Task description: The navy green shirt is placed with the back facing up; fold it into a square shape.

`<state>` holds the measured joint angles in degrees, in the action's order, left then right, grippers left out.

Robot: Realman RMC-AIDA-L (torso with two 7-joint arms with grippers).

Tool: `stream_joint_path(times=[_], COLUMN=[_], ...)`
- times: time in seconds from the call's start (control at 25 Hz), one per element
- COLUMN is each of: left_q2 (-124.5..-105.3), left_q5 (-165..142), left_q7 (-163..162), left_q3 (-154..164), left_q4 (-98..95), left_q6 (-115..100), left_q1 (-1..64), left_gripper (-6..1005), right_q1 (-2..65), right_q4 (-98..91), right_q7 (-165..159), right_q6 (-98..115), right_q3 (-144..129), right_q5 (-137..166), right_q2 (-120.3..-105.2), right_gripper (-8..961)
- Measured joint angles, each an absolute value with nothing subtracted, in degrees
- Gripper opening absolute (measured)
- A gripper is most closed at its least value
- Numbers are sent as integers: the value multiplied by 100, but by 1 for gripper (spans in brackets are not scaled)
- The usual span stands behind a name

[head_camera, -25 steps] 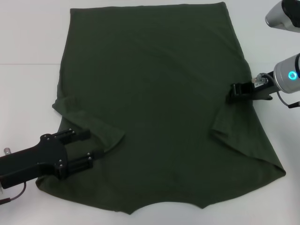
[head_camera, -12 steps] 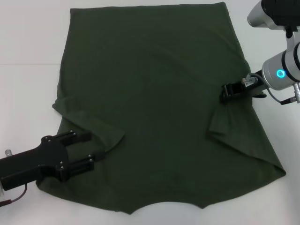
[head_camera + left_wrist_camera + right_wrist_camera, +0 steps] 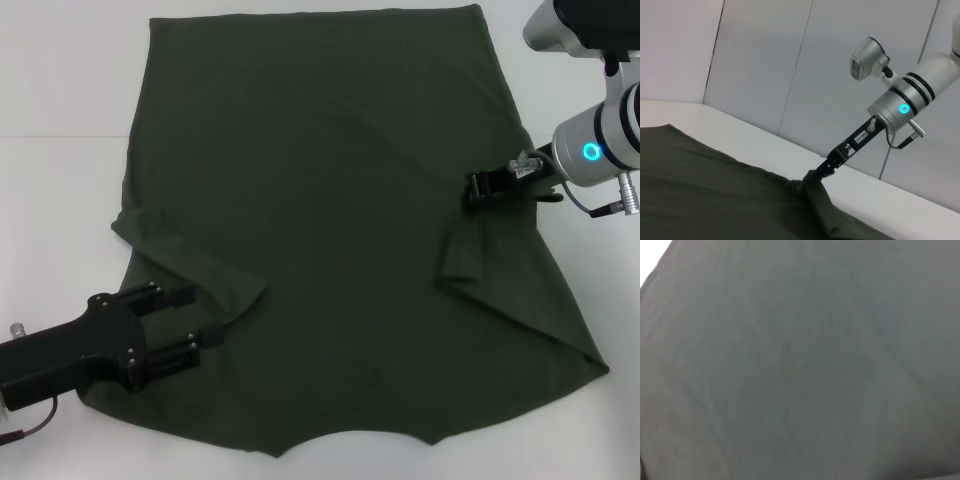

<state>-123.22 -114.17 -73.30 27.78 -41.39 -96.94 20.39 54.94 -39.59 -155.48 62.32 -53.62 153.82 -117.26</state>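
White table — unmarked navy green shirt

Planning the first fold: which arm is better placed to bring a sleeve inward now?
Probably the right. The right gripper is pinching the shirt at its sleeve; the left gripper hovers open.

The right gripper tips are hiding in the shirt fold; the left arm is running off the edge.

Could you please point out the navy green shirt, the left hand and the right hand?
navy green shirt [image 3: 330, 180]: head view, middle of its back.
left hand [image 3: 195, 320]: head view, between its open fingertips.
right hand [image 3: 472, 190]: head view, tip at the shirt's edge.
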Motion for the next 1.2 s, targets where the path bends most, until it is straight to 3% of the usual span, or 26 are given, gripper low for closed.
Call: stream_joint_path(times=[0.2, 0.4, 0.64, 0.84, 1.2], left_q2=[-12321, -12327, -12330, -12330, -12330], left_q5=[-11424, -11426, -11426, -11426, -11425], left_q7=[-7329, -7300, -7287, -7268, -7260], left_q3=[2780, 2792, 2797, 2795, 2795], left_q4=[-4128, -4069, -4054, -4006, -3990], left_q6=[-9694, -9667, -9643, -9641, -9664], left_q1=[2037, 2039, 2038, 2023, 2014], left_gripper=[699, 699, 699, 699, 700], right_q1=[5512, 5500, 5453, 5441, 5432], right_q4=[-3951, -3932, -3802, -3625, -3573], right_q7=[-15548, -15443, -15264, -15247, -15243], right_q6=[6256, 6162, 5985, 5840, 5759], right_q3=[-5355, -5358, -5348, -5357, -5350], right_q5=[15361, 15045, 14435, 14212, 14122], right_q2=[-11734, -11740, -11731, -11703, -11718], right_gripper=[40, 176, 413, 669, 718])
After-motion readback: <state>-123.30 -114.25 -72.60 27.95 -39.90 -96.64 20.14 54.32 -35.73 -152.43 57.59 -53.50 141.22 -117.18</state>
